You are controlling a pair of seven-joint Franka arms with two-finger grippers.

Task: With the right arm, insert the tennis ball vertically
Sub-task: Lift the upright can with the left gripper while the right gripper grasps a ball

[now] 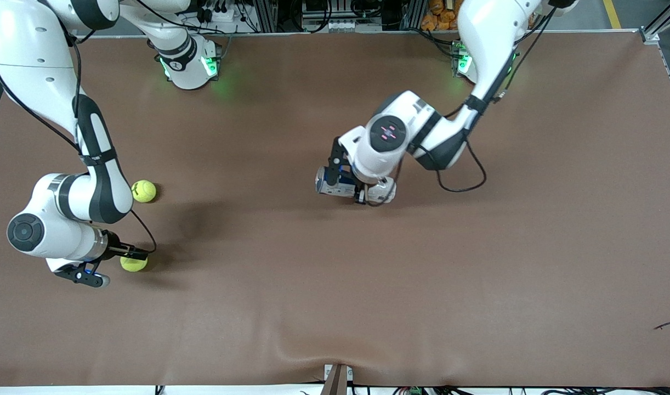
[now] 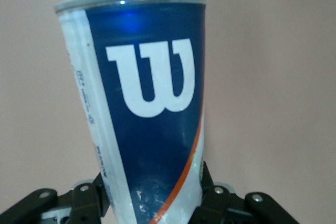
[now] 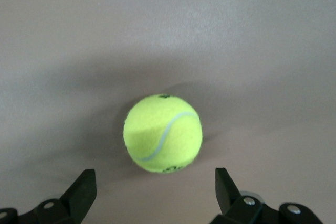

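Note:
A yellow-green tennis ball lies on the brown table near the right arm's end. My right gripper hangs just over it, open, with the ball ahead of the two fingertips and touching neither. A second tennis ball lies farther from the front camera, beside the right arm. Over the middle of the table my left gripper is shut on a blue and white Wilson can. The can lies sideways with its silver rim toward the right arm's end.
The brown table cover has a wrinkle at its front edge. A black cable loops from the left arm onto the table. A small dark scrap lies at the right edge of the front view.

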